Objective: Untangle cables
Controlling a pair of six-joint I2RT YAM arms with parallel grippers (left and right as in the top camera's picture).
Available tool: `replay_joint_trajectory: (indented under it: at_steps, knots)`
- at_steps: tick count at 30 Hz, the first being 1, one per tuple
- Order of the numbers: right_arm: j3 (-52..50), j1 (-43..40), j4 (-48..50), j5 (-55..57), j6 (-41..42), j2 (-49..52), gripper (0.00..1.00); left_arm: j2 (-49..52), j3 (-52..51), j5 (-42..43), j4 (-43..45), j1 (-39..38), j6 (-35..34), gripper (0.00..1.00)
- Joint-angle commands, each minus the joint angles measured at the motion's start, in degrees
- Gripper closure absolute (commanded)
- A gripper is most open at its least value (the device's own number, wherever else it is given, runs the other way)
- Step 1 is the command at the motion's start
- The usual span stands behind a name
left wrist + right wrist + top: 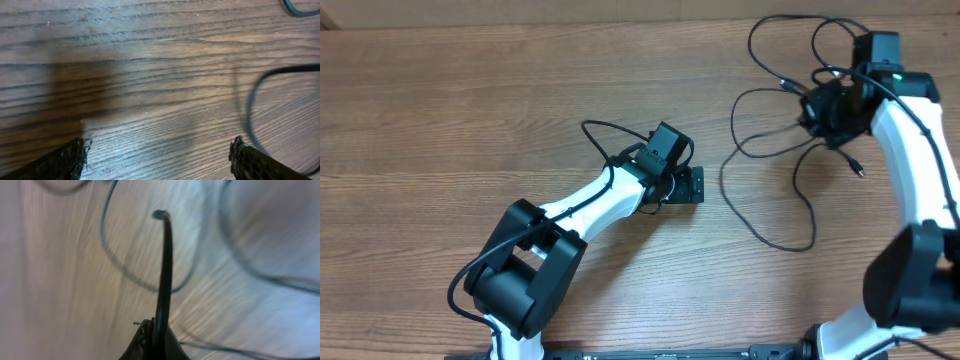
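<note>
Only the overhead view takes in the whole scene. It shows two white and black arms on a wooden tabletop, with the cables lying in loose, crossing loops at the far right. The left gripper sits near the middle of the tabletop, just left of the loops and not touching them. The right gripper is raised over the upper loops, where the strands cross.

The overhead view hides what the jaws are doing, and the wrist cameras supply that. In the left wrist view the left gripper has its jaws spread wide, one fingertip in each bottom corner and only bare wood between them. Two stretches of cable show there: one curved loop on the right, and a short arc at the top right corner.

In the right wrist view the right gripper has its jaws pressed together on a single strand. That strand rises straight up from the pinch to a small rounded tip. Several more loops lie behind it, too blurred to count.

Overhead, two small plug ends can be made out. How many separate cords there are cannot be told, because they overlap beneath the right gripper.
</note>
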Motion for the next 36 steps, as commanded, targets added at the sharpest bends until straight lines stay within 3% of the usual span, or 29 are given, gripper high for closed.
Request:
replay_joint_trajectory:
  at_steps: [1, 5, 14, 36]
  knots:
    - [1.55, -0.42, -3.21, 18.14, -2.45, -5.2, 0.96, 0.96, -0.13, -1.01, 0.02, -0.28, -0.57, 0.05]
    - [1.53, -0.42, -7.37, 28.85, -2.27, -6.1, 0.96, 0.96, -0.13, -1.01, 0.04, -0.28, -0.57, 0.04]
    - [0.68, -0.44, -11.37, 38.66, -0.74, -5.49, 0.96, 0.96, -0.13, -1.36, -0.87, -0.28, -0.57, 0.02]
    - [0.66, -0.44, -13.2, 31.58, 0.31, 4.09, 0.96, 0.96, -0.13, -1.62, -1.27, -0.28, -0.55, 0.0]
